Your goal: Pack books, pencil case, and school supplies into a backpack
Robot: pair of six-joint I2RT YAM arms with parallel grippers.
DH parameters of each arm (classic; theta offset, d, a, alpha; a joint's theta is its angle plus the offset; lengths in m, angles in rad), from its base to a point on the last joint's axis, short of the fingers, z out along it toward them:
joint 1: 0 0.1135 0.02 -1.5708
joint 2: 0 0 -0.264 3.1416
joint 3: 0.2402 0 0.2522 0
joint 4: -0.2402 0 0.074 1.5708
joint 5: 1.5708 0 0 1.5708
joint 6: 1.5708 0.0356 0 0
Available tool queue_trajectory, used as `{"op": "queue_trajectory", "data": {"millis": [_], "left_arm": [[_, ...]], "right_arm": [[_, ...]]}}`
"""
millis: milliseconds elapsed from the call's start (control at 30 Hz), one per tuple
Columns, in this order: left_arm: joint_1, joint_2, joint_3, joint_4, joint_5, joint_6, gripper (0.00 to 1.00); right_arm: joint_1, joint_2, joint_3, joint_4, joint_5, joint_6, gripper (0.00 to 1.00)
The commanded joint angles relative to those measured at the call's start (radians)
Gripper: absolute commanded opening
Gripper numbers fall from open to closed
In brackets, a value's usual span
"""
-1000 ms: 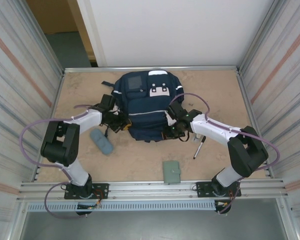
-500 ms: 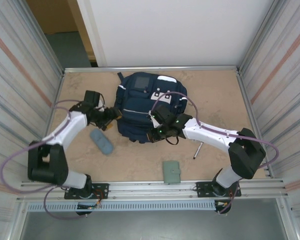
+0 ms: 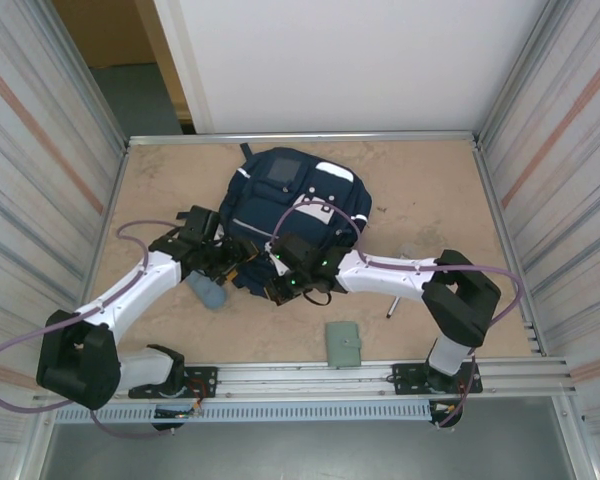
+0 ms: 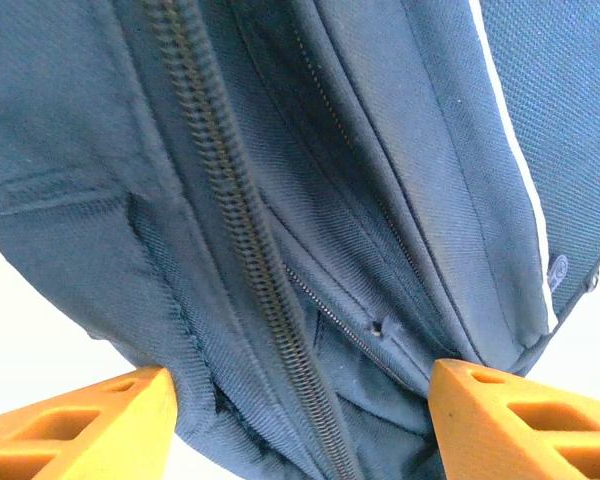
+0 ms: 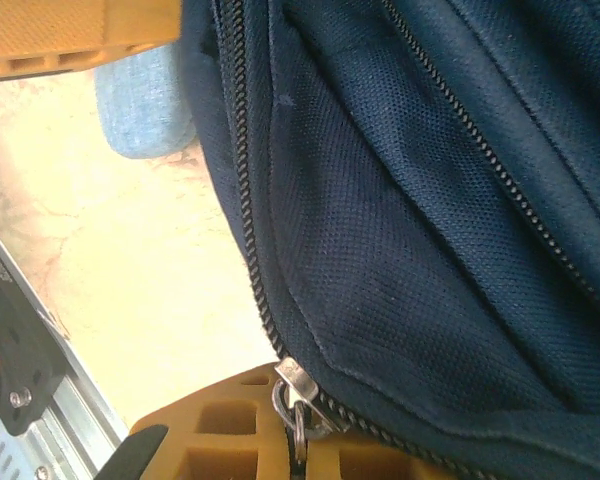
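Shifted along the backpack's [image 3: 290,195] near edge, left gripper [image 4: 295,400] gapes astride loose fabric (right gripper's [image 3: 283,283] jaws shut), so the hold may slip.

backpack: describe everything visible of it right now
The backpack is navy woven fabric with pale patches, a thin light stripe and several coil zips, shut where seen close. It lies flat on the table, slanted. Its near edge sits between the fingers of the left hand; a metal zip pull rests at a right finger. Right jaws shut, left open.
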Motion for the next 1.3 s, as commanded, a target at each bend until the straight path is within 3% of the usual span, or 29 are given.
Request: {"op": "queue_trajectory", "data": {"millis": [0, 133, 300, 367, 600, 733, 833, 1000, 1100, 1267], "left_arm": [[-0.064, -0.016, -0.007, 0.053, -0.089, -0.031, 0.66], [-0.111, 0.007, -0.047, 0.071, -0.156, -0.040, 0.53], [-0.104, -0.005, -0.062, 0.030, -0.212, -0.005, 0.12], [-0.080, -0.016, -0.066, 0.028, -0.204, 0.011, 0.00], [0.043, -0.054, -0.065, 0.022, -0.129, 0.088, 0.00], [0.106, -0.028, -0.055, 0.027, -0.049, 0.140, 0.00], [0.133, 0.002, -0.039, 0.017, -0.031, 0.168, 0.00], [0.178, 0.037, -0.015, 0.003, 0.032, 0.206, 0.00], [0.184, 0.047, -0.011, 0.009, 0.064, 0.205, 0.00], [0.178, 0.044, -0.031, 0.055, 0.108, 0.163, 0.00]], "right_arm": [[0.021, 0.020, 0.045, 0.073, -0.008, 0.048, 0.00], [0.023, 0.006, 0.034, 0.071, 0.014, 0.051, 0.00], [0.001, -0.020, 0.041, -0.005, 0.052, 0.043, 0.00], [-0.019, -0.031, 0.031, -0.030, 0.026, 0.042, 0.00], [-0.129, -0.115, -0.061, -0.189, 0.031, -0.027, 0.04], [-0.283, -0.134, -0.121, -0.277, 0.009, -0.012, 0.05], [-0.381, -0.135, -0.163, -0.259, -0.062, -0.015, 0.06], [-0.475, -0.094, -0.168, -0.246, -0.070, -0.034, 0.07], [-0.477, -0.086, -0.152, -0.247, -0.124, -0.068, 0.07], [-0.396, -0.101, -0.112, -0.234, -0.265, -0.104, 0.04]]}}
